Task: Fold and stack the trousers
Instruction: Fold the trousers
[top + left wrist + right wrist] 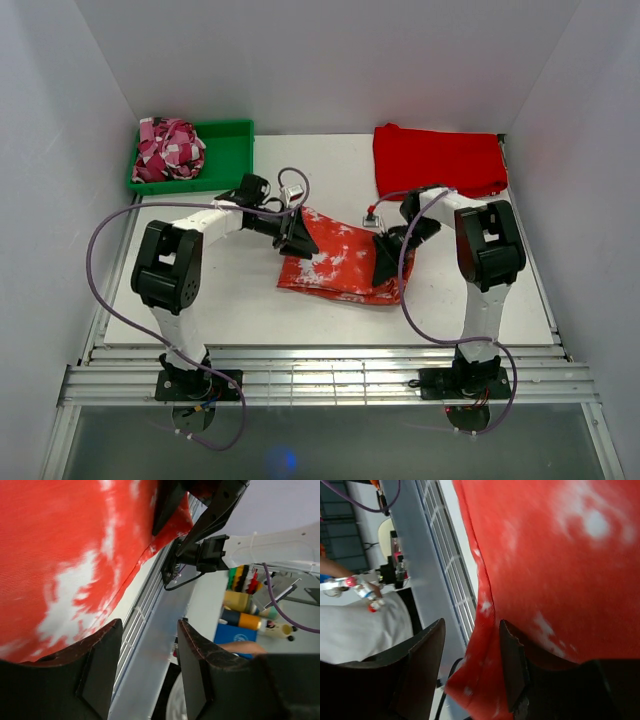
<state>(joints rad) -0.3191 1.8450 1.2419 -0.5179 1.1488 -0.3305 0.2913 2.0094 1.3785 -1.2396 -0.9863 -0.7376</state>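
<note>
The orange-red, white-speckled trousers [340, 262] lie folded into a compact rectangle at the middle of the table. My left gripper [297, 238] is at their left edge. In the left wrist view the left gripper [147, 645] is open with nothing between its jaws, and the trousers [60, 555] lie just beside its left finger. My right gripper [388, 255] is at their right edge. In the right wrist view the right gripper [470, 645] is open, and a folded edge of the trousers [545, 555] hangs between its fingers, unclamped.
A plain red folded cloth [438, 160] lies at the back right. A green bin [225, 150] at the back left holds a crumpled pink-and-white cloth [168, 148]. White walls close in three sides. A slatted metal rail [330, 375] runs along the near edge.
</note>
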